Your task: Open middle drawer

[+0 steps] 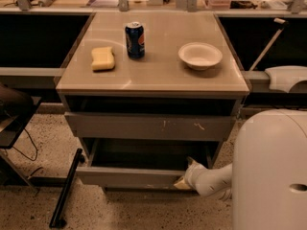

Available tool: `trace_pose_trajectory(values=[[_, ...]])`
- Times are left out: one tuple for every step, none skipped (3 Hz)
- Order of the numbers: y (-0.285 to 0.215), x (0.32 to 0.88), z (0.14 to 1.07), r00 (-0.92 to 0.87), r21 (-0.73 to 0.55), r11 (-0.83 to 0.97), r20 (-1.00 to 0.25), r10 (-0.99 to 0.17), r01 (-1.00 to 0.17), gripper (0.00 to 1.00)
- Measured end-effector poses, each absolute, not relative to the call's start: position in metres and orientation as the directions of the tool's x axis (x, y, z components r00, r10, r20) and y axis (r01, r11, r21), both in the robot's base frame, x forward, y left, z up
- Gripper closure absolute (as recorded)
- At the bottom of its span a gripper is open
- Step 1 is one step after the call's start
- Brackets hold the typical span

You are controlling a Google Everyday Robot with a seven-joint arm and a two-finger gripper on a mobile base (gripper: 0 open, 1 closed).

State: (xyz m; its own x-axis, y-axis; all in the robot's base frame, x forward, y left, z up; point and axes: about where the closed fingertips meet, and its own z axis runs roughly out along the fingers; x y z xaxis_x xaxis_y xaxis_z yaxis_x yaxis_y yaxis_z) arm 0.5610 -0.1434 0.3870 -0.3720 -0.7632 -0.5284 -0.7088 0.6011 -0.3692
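The gripper (186, 176) sits low at the near right of the cabinet, on the top edge of the middle drawer (129, 177), close to that front's right end. Whether the jaws are apart or clamped on the edge cannot be told. The white arm (214, 180) reaches in from the right, out of the robot's large white body (271, 171) in the near right corner. The middle drawer is pulled out toward the near side, its plain grey front standing well forward of the front above it. Its smooth dark grey interior shows behind the front across most of its width. Just above is the upper drawer front (148, 126), grey with white scratch marks right of centre, and a dark gap lies between it and the desk (158, 78). On the desk a white bowl (200, 55) stands upright at the right, showing only its pale inside. A blue soda can (135, 40) stands upright near the middle. A yellow sponge (103, 58) lies flat to the left of the can, apart from it. A black bar (67, 188) lies on the speckled floor (29, 210) at the near left.
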Motion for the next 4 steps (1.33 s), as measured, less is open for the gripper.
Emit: trace_pose_trajectory(values=[[-0.143,0.561,0.387,-0.372,-0.369,0.601,-0.528,-0.763,-0.709,1.0],[-0.143,0.536,0.383,-0.38,-0.37,0.614,-0.535,-0.755,-0.697,1.0],[-0.142,0.535,0.388,-0.38,-0.37,0.614,-0.535,-0.755,-0.697,1.0],[-0.142,0.535,0.387,-0.38,-0.37,0.614,-0.535,-0.755,-0.697,1.0]])
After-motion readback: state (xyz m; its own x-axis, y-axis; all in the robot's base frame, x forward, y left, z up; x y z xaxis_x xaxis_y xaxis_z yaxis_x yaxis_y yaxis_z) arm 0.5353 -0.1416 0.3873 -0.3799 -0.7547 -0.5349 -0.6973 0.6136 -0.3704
